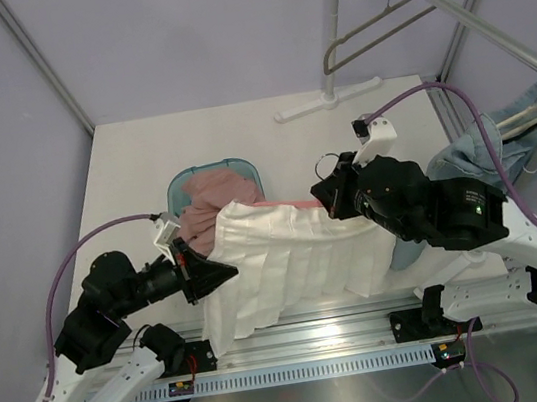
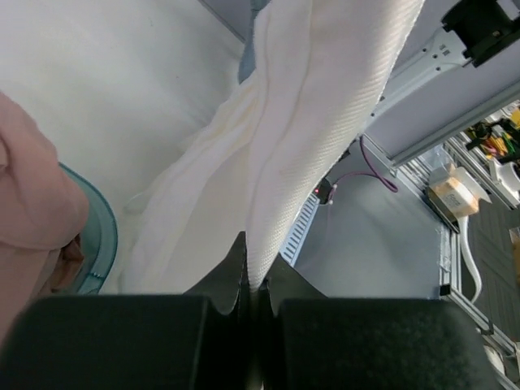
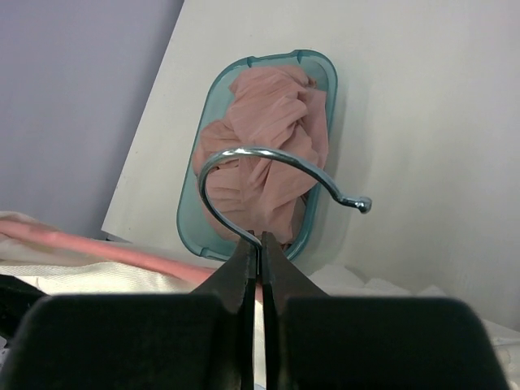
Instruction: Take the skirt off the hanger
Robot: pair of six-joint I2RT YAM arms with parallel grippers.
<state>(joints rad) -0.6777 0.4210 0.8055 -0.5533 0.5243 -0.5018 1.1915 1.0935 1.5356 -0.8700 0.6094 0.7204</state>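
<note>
A white pleated skirt [image 1: 288, 264] hangs stretched between my two grippers above the table's near edge. Its pink hanger bar [image 1: 284, 204] shows along the skirt's top edge. My left gripper [image 1: 201, 272] is shut on the skirt's left edge; in the left wrist view the white fabric [image 2: 301, 146] runs up from between the fingertips of the left gripper [image 2: 253, 272]. My right gripper [image 1: 333, 191] is shut on the hanger's metal hook [image 3: 268, 175], pinching its stem; it shows in the right wrist view [image 3: 260, 244] with the pink bar [image 3: 106, 248] at lower left.
A teal basket [image 1: 244, 169] holding pink cloth [image 1: 210, 202] sits behind the skirt; it also shows in the right wrist view [image 3: 321, 69]. A white rack stand [image 1: 334, 98] with an empty grey hanger [image 1: 379, 28] stands at the back. Blue denim [image 1: 489, 153] hangs at right.
</note>
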